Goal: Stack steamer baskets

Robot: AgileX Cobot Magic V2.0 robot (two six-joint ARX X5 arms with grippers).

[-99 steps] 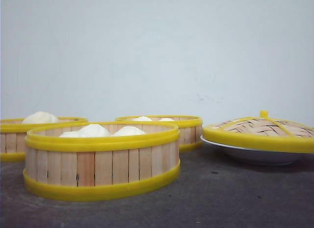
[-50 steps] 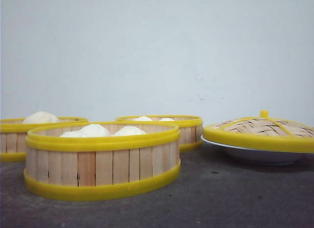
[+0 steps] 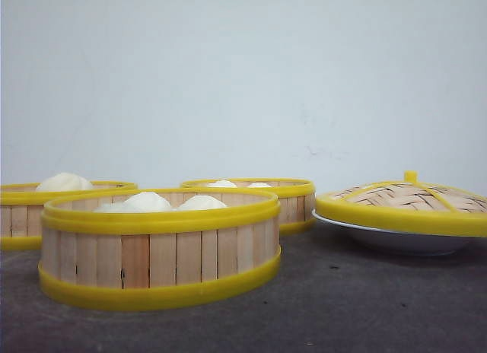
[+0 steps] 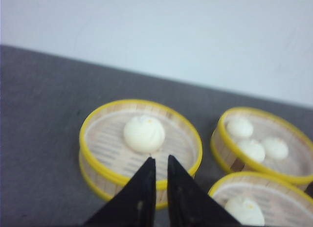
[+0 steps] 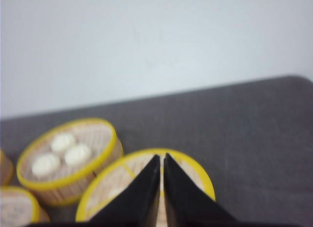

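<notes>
Three steamer baskets stand on the dark table. In the front view one is nearest, in the middle (image 3: 160,250), one is at the far left (image 3: 19,208), and one is behind (image 3: 255,197). White buns lie in all of them. Neither gripper shows in the front view. In the left wrist view my left gripper (image 4: 160,159) hangs above the near rim of the one-bun basket (image 4: 112,139), fingers nearly together with nothing between them. The three-bun basket (image 4: 266,146) and another basket (image 4: 254,202) lie beside it. My right gripper (image 5: 162,157) is shut and empty above the lid.
A domed woven lid (image 3: 403,201) with a yellow rim rests on a white plate (image 3: 403,239) at the right; it shows as the lid (image 5: 115,180) under my right fingers. A three-bun basket (image 5: 68,156) sits beside it. A pale wall stands behind the table.
</notes>
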